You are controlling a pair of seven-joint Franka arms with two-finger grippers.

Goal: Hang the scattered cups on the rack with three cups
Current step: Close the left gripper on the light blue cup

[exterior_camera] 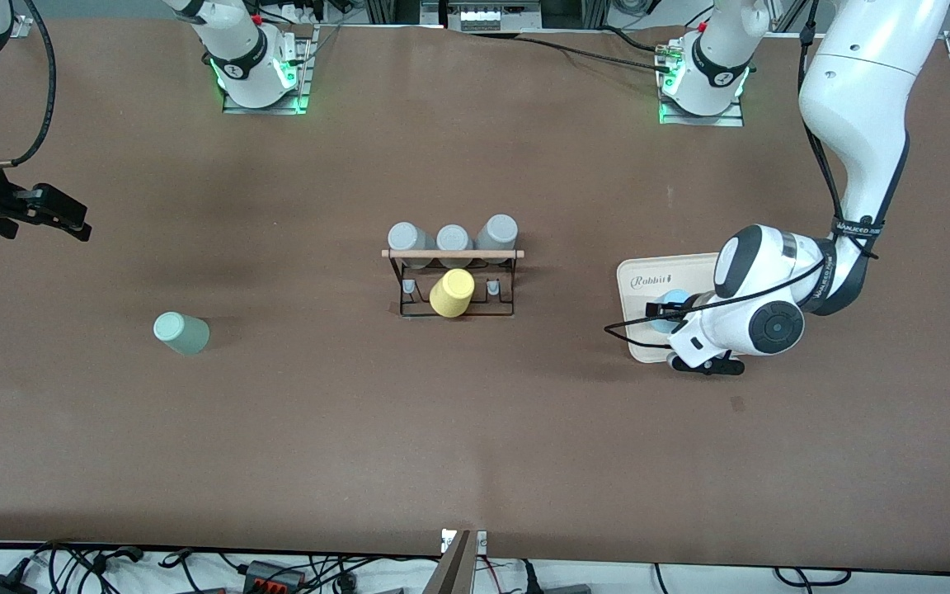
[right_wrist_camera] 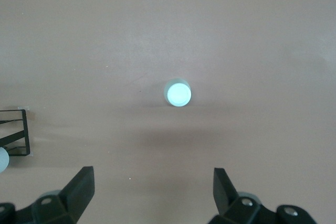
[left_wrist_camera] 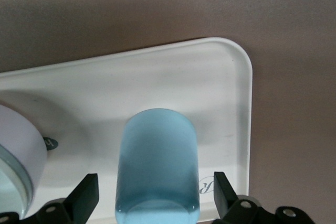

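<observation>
Left wrist view alone shows the left gripper (left_wrist_camera: 156,195) spread wide either side of the light blue cup (left_wrist_camera: 157,166) on the cream tray (left_wrist_camera: 220,77). Mint-green cup (exterior_camera: 181,332) stands toward the right arm's end. Right gripper (right_wrist_camera: 152,190) waits, fingers apart. Rack (exterior_camera: 453,280) sits mid-table (exterior_camera: 475,445).

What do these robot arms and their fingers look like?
Both arms are glossy white with rounded joints, dark grey caps and black bands. Black cables run along the left arm. Bases glow green. The left gripper and right gripper have black, wedge-shaped fingers.
</observation>
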